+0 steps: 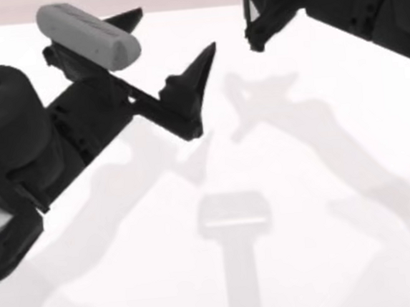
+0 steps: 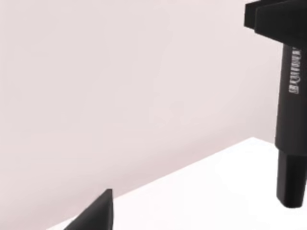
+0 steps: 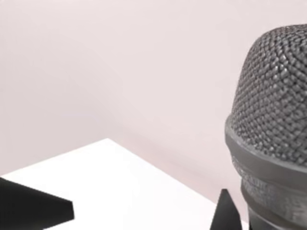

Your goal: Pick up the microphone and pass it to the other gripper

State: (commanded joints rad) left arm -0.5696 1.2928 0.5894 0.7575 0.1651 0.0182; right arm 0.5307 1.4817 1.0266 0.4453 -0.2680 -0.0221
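Observation:
The microphone [image 1: 254, 30] hangs handle-down above the table's far right part, with my right gripper [image 1: 268, 15] shut on it. In the left wrist view its black lettered handle [image 2: 290, 143] drops from the right gripper's black block [image 2: 276, 19]. Its grey mesh head [image 3: 273, 96] fills the right side of the right wrist view beside one pointed finger [image 3: 223, 213]. My left gripper [image 1: 175, 29], the one carrying a pale grey cylinder [image 1: 87, 34], stands wide open and empty to the left of the microphone, apart from it. Only one of its fingers [image 2: 98, 213] shows in its own wrist view.
The white table [image 1: 323, 186] carries only grey shadows [image 1: 234, 219]. A pale pinkish wall [image 2: 120, 72] rises behind its far edge. A black wedge [image 3: 33, 208] enters the right wrist view; I cannot tell whose it is.

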